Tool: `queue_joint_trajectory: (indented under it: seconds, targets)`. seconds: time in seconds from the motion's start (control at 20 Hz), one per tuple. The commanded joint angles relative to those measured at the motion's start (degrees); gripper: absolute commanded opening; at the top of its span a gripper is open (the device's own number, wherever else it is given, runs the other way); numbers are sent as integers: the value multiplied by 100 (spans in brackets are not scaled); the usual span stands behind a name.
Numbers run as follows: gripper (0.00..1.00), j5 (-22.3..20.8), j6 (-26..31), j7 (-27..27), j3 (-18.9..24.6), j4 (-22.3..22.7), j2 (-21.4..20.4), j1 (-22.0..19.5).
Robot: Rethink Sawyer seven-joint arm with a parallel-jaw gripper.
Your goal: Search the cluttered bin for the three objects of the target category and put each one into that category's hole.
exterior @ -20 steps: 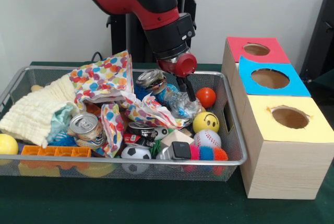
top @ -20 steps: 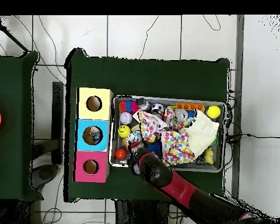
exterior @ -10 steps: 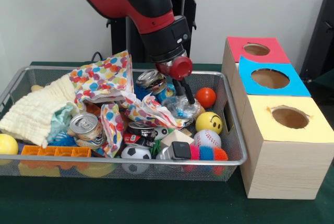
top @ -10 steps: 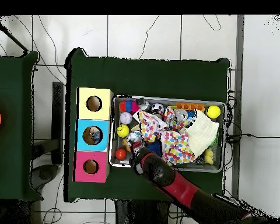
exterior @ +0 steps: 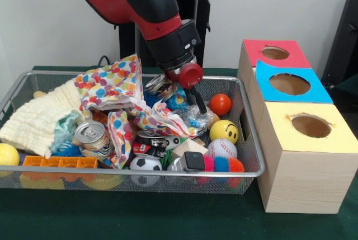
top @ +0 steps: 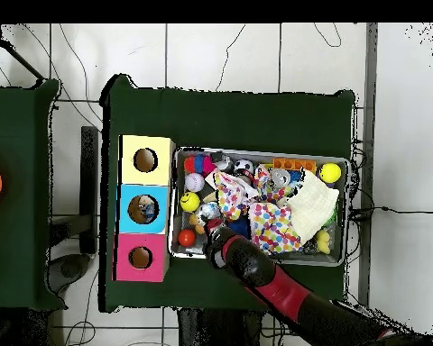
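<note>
Toward two o'clock in the bin (exterior: 253,150), front view, the gripper (exterior: 198,106) reaches down into a crumpled clear plastic piece (exterior: 196,119) with blue showing inside it. It is parted, not closed, but how wide, and whether it is already pinching the plastic, cannot be told; the wrist and the crinkled film partly hide it.

An orange ball (exterior: 220,104) lies just beside the plastic at three o'clock, and a smiley ball (exterior: 223,131) is near it at five. A crushed can (exterior: 161,84) sits at ten o'clock of the plastic, and spotted paper (exterior: 109,86) sprawls to nine.

Nothing shows which category is wanted, but the plastic looks like the current pick. It is probably very light, thin and slick, and it will collapse under a squeeze instead of resisting. A bunched fold or thick ridge near its middle should hold better than a loose edge, which could slide out or tear. Lifting may nudge the balls, which roll easily. The blue hole (exterior: 289,84) is one of three at three o'clock, outside the bin.
</note>
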Motion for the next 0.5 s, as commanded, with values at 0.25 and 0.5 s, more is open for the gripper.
queue_joint_trajectory:
  seconds: [0.25,0.5]
  targets:
    - [100,165,210,837,335,-1001,305,-105]
    - [0,116,219,788,341,-1023,317,-117]
